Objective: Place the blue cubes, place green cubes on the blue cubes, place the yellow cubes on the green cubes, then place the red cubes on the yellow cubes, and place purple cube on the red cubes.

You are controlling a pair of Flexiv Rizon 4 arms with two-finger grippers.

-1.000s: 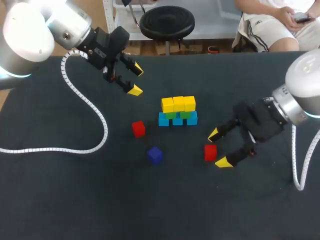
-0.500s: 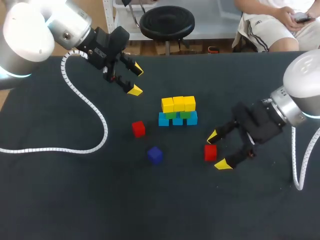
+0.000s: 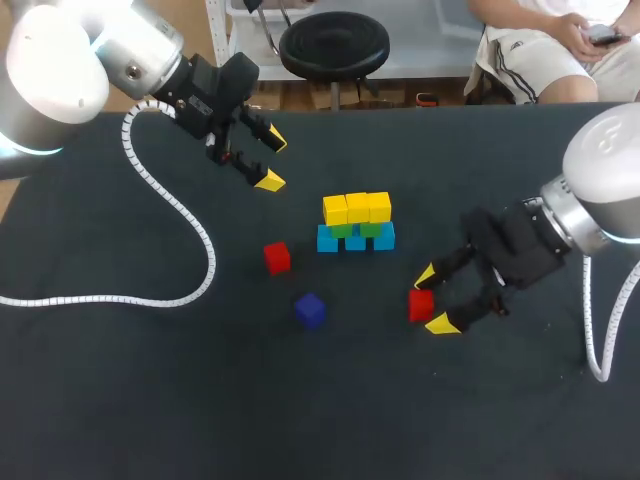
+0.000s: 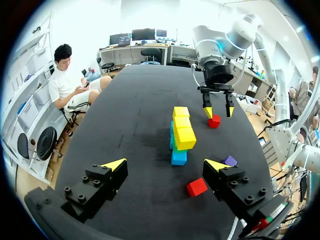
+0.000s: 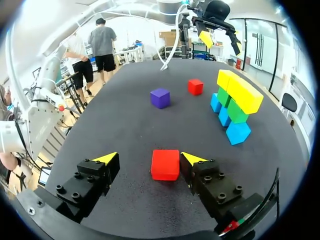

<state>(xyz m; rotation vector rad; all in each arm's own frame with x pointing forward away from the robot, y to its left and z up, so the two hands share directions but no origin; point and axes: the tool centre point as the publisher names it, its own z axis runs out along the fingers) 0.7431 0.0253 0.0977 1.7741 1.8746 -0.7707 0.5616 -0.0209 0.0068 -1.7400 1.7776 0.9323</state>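
A stack stands mid-table: blue cubes (image 3: 355, 240) at the base, green cubes (image 3: 356, 229) on them, a row of yellow cubes (image 3: 357, 208) on top. My right gripper (image 3: 432, 299) is down at the table, open, straddling a red cube (image 3: 421, 304). In the right wrist view this red cube (image 5: 165, 164) lies close against one finger, with a clear gap to the other. A second red cube (image 3: 277, 257) and the purple cube (image 3: 310, 310) lie left of the stack. My left gripper (image 3: 271, 161) hangs open and empty above the table, behind and left of the stack.
The dark table (image 3: 150, 400) has wide bare areas at the front and left. The left arm's white cable (image 3: 190, 225) loops over the left side. In the left wrist view the stack (image 4: 181, 135) lies ahead of the fingers, the nearer red cube (image 4: 196, 187) beside one.
My right gripper's fingers have come closer together around the red cube. The left arm and the other cubes have not moved.
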